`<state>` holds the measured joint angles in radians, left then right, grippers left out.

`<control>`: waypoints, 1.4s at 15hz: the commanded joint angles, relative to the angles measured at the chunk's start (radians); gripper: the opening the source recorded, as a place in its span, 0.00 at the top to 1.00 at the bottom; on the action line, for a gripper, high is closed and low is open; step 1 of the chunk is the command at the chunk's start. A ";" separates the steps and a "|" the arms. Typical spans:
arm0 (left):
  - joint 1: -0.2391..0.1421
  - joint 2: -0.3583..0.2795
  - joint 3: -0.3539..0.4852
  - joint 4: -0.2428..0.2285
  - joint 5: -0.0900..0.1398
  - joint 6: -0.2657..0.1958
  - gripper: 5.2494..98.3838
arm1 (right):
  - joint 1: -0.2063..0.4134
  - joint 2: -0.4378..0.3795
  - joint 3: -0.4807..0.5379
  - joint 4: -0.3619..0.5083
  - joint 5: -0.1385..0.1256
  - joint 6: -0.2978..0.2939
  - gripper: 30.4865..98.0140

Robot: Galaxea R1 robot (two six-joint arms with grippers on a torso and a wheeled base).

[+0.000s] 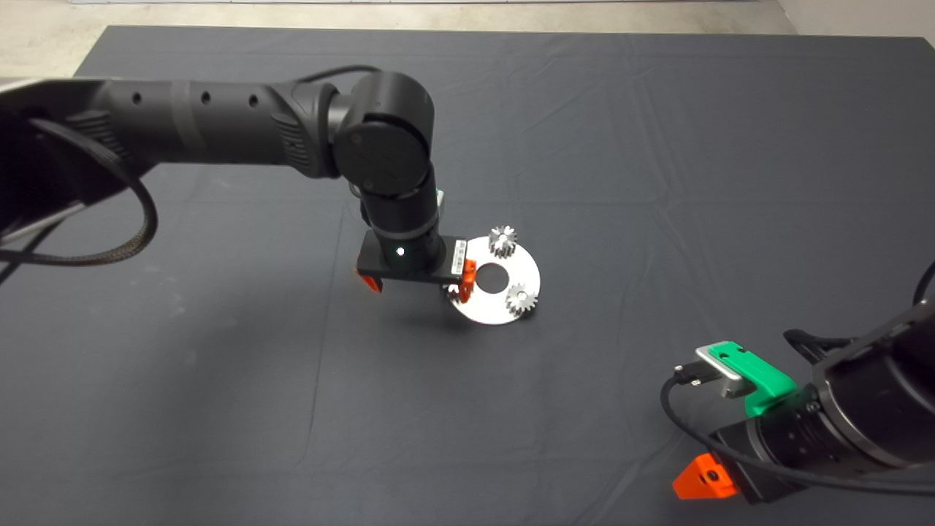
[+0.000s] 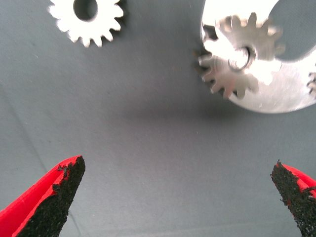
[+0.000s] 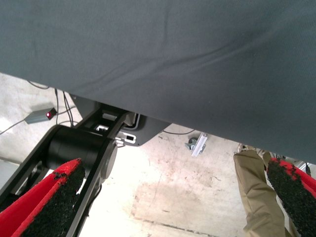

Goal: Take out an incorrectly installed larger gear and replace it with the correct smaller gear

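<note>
Dark mat (image 1: pixel 657 146), left gripper (image 2: pixel 173 202) spread wide above larger gear (image 2: pixel 237 57), right gripper (image 3: pixel 173 197) parked, apart

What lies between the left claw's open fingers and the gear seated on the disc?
Only bare dark mat, per the left wrist view, between the left claw and the larger gear on the disc.

Your left arm (image 1: pixel 219 124) is matte black, tubular, with a row of small round holes, a ribbed collar and a round domed joint cap. A braided black cable (image 1: pixel 109 241) loops beside that collar. Its wrist block carries a white indicator dot and a white label strip. Your left gripper (image 2: pixel 177 197) has red fingers (image 2: pixel 34 202) faced with gritty black pads. Your right gripper (image 1: pixel 705 478) shows a green housing, silver bracket and black cables.
</note>
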<state>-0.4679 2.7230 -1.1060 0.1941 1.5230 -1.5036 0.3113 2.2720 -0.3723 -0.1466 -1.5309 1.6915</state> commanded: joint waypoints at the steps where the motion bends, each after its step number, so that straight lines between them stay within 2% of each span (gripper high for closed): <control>1: -0.018 -0.004 -0.035 -0.004 0.045 0.057 0.01 | 0.023 0.002 0.000 -0.024 -0.011 -0.003 0.00; 5: -0.018 -0.010 -0.043 0.005 0.048 0.086 0.01 | 0.023 0.002 0.000 -0.024 -0.011 -0.003 0.00; 8: -0.014 -0.010 -0.061 0.047 0.046 0.113 0.01 | 0.023 0.002 0.003 -0.022 -0.012 -0.003 0.00; 10: -0.011 -0.008 -0.092 0.067 0.045 0.157 0.01 | 0.023 0.002 0.004 -0.021 -0.012 -0.003 0.00; 11: -0.011 -0.010 -0.102 0.082 0.043 0.161 0.01 | 0.023 0.002 0.004 -0.021 -0.012 -0.001 0.00; 15: -0.011 -0.013 -0.116 0.088 0.040 0.161 0.01 | 0.023 0.002 0.004 -0.021 -0.015 -0.001 0.00; 17: -0.011 -0.010 -0.122 0.119 0.039 0.163 0.01 | 0.023 0.002 0.004 -0.021 -0.015 -0.001 0.00; 19: -0.006 -0.012 -0.124 0.130 0.039 0.164 0.01 | 0.023 0.002 0.006 -0.021 -0.015 -0.001 0.00; 21: 0.031 -0.012 -0.123 0.157 0.037 0.162 0.01 | 0.023 0.002 0.006 -0.021 -0.017 0.000 0.00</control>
<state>-0.4636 2.7143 -1.2277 0.3062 1.5230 -1.3474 0.3158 2.2721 -0.3738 -0.1464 -1.5309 1.6915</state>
